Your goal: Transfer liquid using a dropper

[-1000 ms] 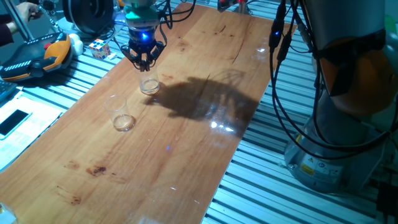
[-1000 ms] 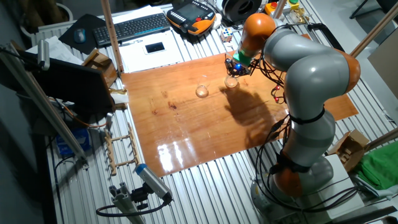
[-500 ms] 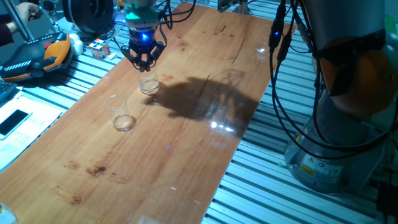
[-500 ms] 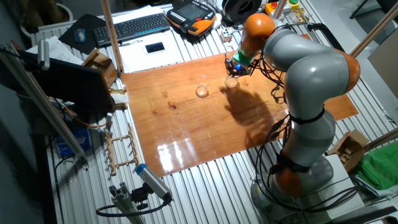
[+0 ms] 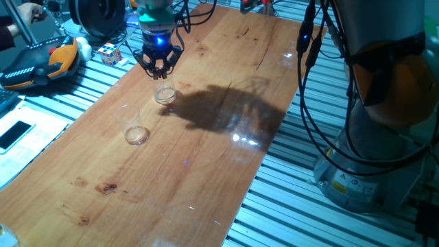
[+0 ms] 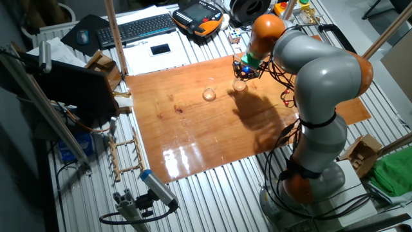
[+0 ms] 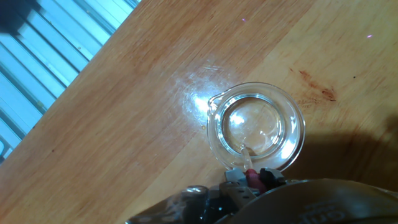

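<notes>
My gripper point(image 5: 159, 68) hangs straight above a clear glass tumbler point(image 5: 164, 94) near the far left edge of the wooden table point(image 5: 206, 151). In the hand view it is shut on the dropper point(image 7: 247, 163): the red-pink bulb sits between the fingers point(image 7: 271, 177) and the clear tube points down into the tumbler point(image 7: 257, 126), near its rim. The liquid is too faint to make out for sure. A second tumbler point(image 5: 134, 127) stands a little nearer along the table. The other fixed view shows my gripper point(image 6: 243, 72) over the first tumbler point(image 6: 239, 84), with the second tumbler point(image 6: 209, 95) to its left.
A colour cube point(image 5: 110, 53) and an orange-black pendant point(image 5: 41, 62) lie just off the table's far left edge. A phone point(image 5: 15, 134) and a keyboard point(image 6: 138, 29) lie beyond that side. The arm's base point(image 5: 357, 178) and its cables stand at the right.
</notes>
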`<move>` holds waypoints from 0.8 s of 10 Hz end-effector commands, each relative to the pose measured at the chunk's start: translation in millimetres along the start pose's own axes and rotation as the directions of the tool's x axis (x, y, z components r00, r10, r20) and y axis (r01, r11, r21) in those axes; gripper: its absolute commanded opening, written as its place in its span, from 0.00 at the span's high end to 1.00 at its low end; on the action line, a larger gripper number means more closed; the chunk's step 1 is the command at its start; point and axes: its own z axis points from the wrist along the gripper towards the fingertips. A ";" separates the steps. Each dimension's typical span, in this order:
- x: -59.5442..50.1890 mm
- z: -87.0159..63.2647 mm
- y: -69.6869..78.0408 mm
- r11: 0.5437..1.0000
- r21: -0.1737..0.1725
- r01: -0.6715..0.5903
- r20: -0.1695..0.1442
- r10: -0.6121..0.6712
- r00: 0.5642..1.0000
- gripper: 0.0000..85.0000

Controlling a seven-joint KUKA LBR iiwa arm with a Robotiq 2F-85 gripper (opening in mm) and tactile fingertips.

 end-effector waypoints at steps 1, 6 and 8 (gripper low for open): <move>0.1 0.1 -0.1 1.000 0.000 0.000 0.000 0.000 1.000 0.71; 0.4 2.1 -1.3 1.000 -0.001 0.000 0.001 0.000 1.000 0.71; 0.7 2.8 -1.8 1.000 -0.003 0.000 0.001 0.000 1.000 0.71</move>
